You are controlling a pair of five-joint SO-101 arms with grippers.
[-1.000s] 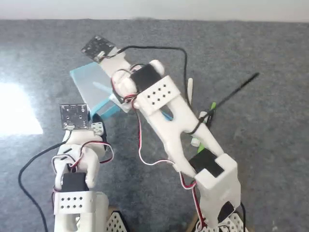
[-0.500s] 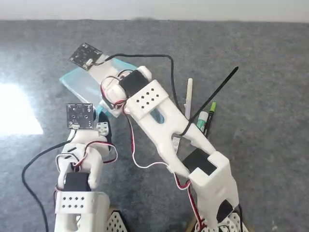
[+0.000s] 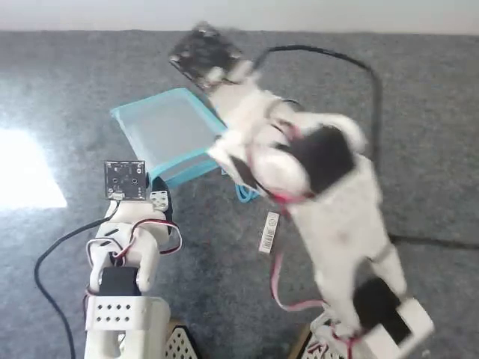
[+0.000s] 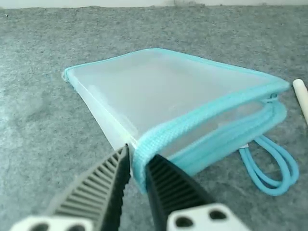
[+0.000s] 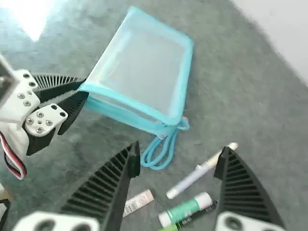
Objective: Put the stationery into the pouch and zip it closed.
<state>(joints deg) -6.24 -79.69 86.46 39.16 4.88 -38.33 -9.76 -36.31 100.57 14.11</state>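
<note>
As the left gripper (image 4: 138, 156) nipped the seemingly light, floppy pouch (image 4: 163, 96) by its firmer zipper seam (image 4: 207, 114), lower centre, the right gripper (image 5: 180, 148) held its jaws wide, empty.

high view: the right arm (image 3: 322, 168) covers one corner of the pouch (image 3: 165, 131) and part of its loop (image 3: 243, 193). left wrist view: white pen (image 4: 301, 96) cut off at the edge.

The left arm (image 3: 123, 262) and right arm (image 3: 337, 217) have white shells, black servos, and red, white and black cables. The left tool (image 4: 137, 156) has ribbed black fingers (image 4: 103, 185) on screwed white mounts.
</note>
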